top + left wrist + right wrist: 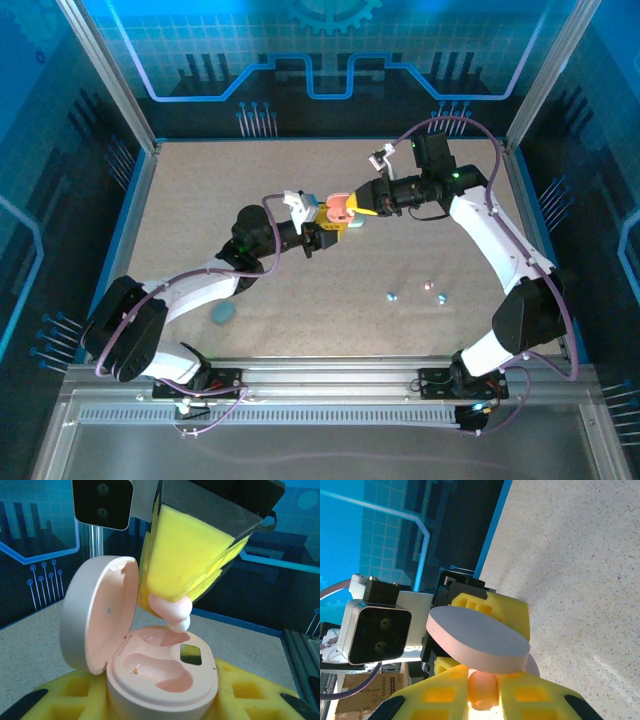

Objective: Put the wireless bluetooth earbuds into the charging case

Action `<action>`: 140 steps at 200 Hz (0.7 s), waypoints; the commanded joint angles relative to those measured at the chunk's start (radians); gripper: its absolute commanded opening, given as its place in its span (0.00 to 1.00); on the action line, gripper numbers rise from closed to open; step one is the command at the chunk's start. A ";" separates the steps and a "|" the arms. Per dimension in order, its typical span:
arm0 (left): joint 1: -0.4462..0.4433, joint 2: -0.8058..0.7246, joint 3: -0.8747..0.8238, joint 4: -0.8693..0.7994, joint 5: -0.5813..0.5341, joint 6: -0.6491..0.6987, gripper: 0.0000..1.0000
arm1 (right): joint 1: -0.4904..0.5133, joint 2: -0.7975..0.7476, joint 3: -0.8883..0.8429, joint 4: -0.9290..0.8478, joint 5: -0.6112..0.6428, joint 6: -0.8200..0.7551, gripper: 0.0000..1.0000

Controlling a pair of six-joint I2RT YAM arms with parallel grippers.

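Low in the top view, on the table [330, 330], a blue oval thing [222, 312] lies at the lower left and three loose earbuds [392, 296] at the lower right, probably waiting for their turn. In the middle of the frame the left gripper [322, 232] presses its jaws on the base of the pink case [160, 680]. It holds the case upright with the lid [100, 615] standing open, so the wells face up. From the upper right, the right gripper [355, 208] pinches a pink earbud [172, 611], tip down, just above the far well and not yet seated.
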 commanded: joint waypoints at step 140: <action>-0.011 -0.011 0.031 0.060 0.036 -0.015 0.34 | 0.047 0.009 0.068 -0.116 0.117 -0.087 0.28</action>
